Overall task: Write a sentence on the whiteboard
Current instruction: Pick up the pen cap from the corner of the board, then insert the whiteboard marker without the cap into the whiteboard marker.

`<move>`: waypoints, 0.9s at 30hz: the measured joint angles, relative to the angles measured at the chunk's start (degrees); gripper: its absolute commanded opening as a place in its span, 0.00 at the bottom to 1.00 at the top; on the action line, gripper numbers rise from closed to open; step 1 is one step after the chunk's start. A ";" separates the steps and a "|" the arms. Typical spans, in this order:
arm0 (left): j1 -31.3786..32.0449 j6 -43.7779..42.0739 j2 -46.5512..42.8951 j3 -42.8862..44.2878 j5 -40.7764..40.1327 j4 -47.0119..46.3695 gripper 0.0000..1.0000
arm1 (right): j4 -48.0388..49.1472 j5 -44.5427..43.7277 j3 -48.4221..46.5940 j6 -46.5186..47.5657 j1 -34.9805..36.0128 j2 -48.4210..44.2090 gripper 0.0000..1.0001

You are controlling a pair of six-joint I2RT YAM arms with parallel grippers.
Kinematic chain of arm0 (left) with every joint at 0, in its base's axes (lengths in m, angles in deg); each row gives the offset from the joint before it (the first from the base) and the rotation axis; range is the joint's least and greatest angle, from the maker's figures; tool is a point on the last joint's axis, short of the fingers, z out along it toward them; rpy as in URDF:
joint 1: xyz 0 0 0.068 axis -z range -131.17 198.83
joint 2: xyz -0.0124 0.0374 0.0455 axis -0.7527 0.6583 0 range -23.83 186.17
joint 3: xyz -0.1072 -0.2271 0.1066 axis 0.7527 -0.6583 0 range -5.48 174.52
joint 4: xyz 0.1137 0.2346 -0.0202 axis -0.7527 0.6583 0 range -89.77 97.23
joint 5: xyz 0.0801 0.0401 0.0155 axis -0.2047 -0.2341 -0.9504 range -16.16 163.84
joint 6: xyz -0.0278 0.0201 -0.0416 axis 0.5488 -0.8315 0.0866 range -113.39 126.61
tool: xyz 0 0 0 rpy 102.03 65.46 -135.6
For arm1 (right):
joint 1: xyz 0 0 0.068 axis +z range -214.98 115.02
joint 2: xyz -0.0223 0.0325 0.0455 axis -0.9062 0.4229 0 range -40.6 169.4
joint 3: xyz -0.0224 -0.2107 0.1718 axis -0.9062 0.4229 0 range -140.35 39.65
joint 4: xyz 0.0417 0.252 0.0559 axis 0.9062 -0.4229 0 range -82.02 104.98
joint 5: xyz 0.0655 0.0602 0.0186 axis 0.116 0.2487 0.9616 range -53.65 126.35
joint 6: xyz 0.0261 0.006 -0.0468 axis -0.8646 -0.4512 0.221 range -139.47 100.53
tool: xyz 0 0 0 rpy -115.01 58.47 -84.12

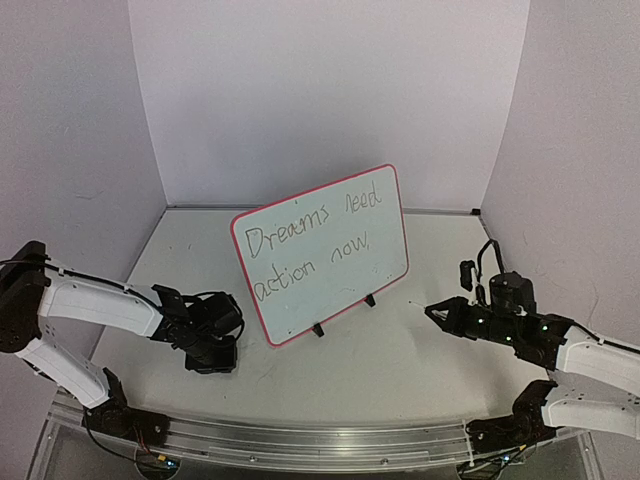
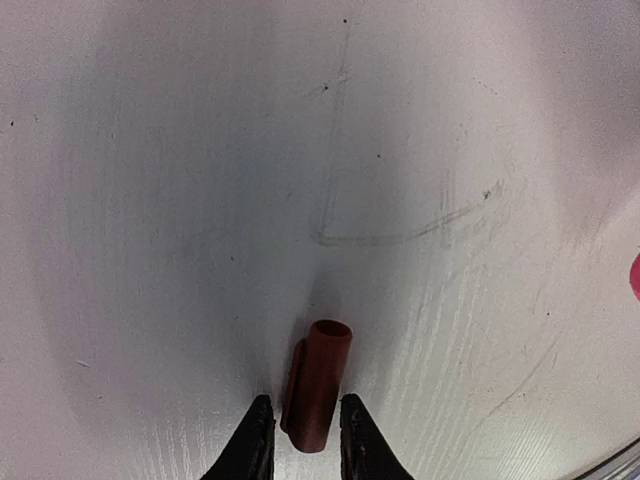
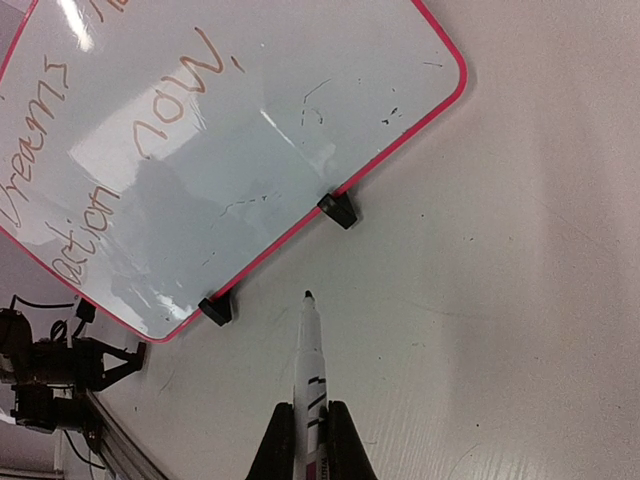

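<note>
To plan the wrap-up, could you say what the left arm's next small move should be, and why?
Probably close the left gripper on the red cap: it lies between the jaws, while the right gripper holds the marker uncapped.

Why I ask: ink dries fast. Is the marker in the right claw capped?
No, the marker in the right claw shows its bare dark tip pointing toward the whiteboard.

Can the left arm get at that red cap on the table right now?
Likely yes: the red cap lies on the table right between the fingers of the left gripper, nothing else near it. Whether they touch it is unclear.
</note>
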 measured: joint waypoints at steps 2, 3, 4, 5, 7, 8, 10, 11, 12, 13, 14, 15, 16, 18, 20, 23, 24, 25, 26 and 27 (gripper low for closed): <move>0.00 -0.16 0.00 0.04 -0.41 0.54 0.18 | 0.05 -0.01 0.05 -0.03 0.00 0.02 0.00; 0.00 -0.43 0.00 0.04 -0.50 0.61 0.17 | 0.08 -0.01 0.08 -0.03 0.00 0.10 0.00; 0.00 -0.83 0.00 0.07 -0.56 0.72 0.16 | 0.13 -0.01 0.12 -0.03 0.00 0.20 0.00; 0.00 -1.23 0.00 0.09 -0.57 0.88 0.16 | 0.17 -0.01 0.16 -0.04 0.00 0.30 0.00; 0.00 -1.77 0.02 0.09 -0.59 1.12 0.14 | 0.20 -0.01 0.22 -0.05 0.00 0.46 0.00; 0.00 -2.07 0.02 0.09 -0.58 1.18 0.13 | 0.22 -0.01 0.24 -0.05 0.00 0.57 0.00; 0.00 -2.92 0.14 0.17 -0.58 1.43 0.09 | 0.23 -0.01 0.25 -0.08 0.00 0.69 0.00; 0.00 -3.30 0.30 0.33 -0.59 1.62 0.08 | 0.23 -0.01 0.25 -0.11 0.00 0.70 0.00; 0.00 -3.60 0.57 0.60 -0.59 1.79 0.06 | 0.25 -0.01 0.25 -0.16 0.00 0.70 0.00; 0.00 -3.84 0.83 0.89 -0.59 1.97 0.04 | 0.28 -0.01 0.25 -0.20 0.00 0.70 0.00; 0.00 -4.07 1.03 1.07 -0.60 2.08 0.02 | 0.32 0.00 0.25 -0.24 0.00 0.70 0.00; 0.00 -4.29 1.18 1.21 -0.61 2.15 0.01 | 0.36 0.01 0.25 -0.27 0.00 0.70 0.00; 0.00 -4.49 1.20 1.22 -0.61 2.15 0.00 | 0.36 0.05 0.25 -0.27 0.00 0.70 0.00; 0.00 -4.70 1.20 1.22 -0.64 2.17 0.00 | 0.36 0.25 0.25 -0.26 0.00 0.70 0.00; 0.00 -5.10 1.14 1.22 -0.74 2.37 0.00 | 0.28 0.52 0.25 -0.17 0.00 0.68 0.00; 0.00 -6.45 0.70 1.22 -1.07 3.31 0.00 | -1.27 0.90 -0.19 0.50 0.00 0.56 0.00; 0.00 -6.98 0.31 1.22 -1.11 3.82 0.00 | -2.01 0.97 -0.54 0.74 0.00 0.53 0.00; 0.00 -7.63 -0.41 1.18 -1.19 4.26 0.00 | -2.85 1.09 -1.04 0.98 0.00 0.50 0.00; 0.00 -8.18 -1.45 1.18 -1.29 4.62 0.00 | -3.74 1.21 -1.66 1.22 0.00 0.48 0.00; 0.00 -8.87 -2.78 1.18 -1.48 4.95 0.00 | -4.37 1.38 -2.20 1.48 0.00 0.47 0.00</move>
